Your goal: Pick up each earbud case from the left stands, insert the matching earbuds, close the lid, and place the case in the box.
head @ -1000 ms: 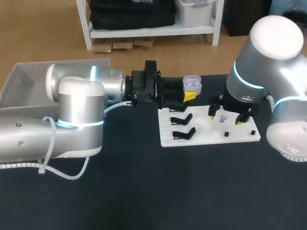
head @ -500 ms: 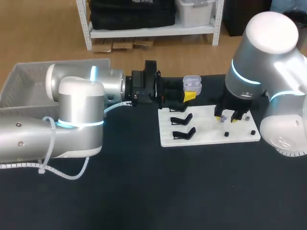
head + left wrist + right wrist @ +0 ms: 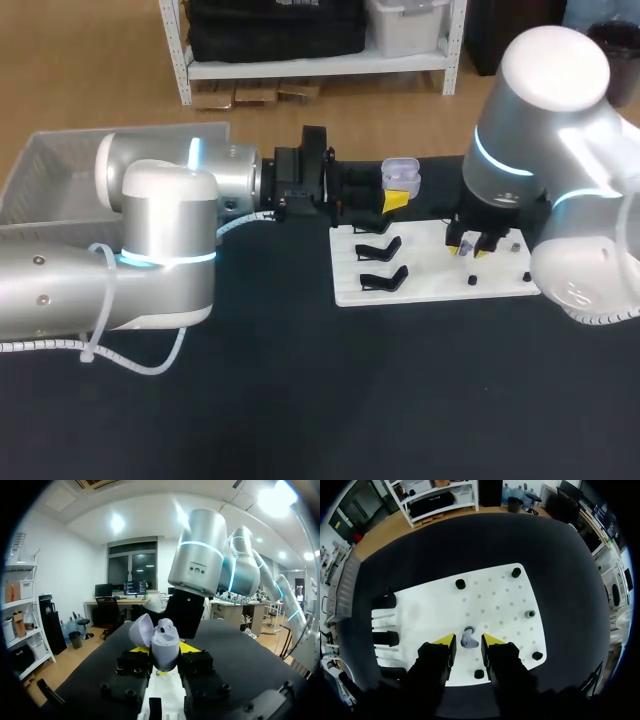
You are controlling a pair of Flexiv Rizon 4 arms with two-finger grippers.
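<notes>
Black bench (image 3: 300,400) beneath a white perforated board (image 3: 430,282). Well apart to the board's left, a grey plastic box (image 3: 50,175). On the board's left part, black stands (image 3: 380,265). Just behind the board's far left corner, left end effector (image 3: 393,200) clamped on an open-lidded lavender earbud case (image 3: 401,177), clear of the bench. Over the board's right half, right end effector (image 3: 472,246) closing on a small lavender earbud (image 3: 468,641).

The left arm (image 3: 160,240) stretches level toward the middle, and the left gripper (image 3: 165,655) at its end has both fingers pressed on an earbud case (image 3: 162,640). The right arm (image 3: 540,110) bends over (elbow high), with the right gripper (image 3: 468,641) pointing straight down.
</notes>
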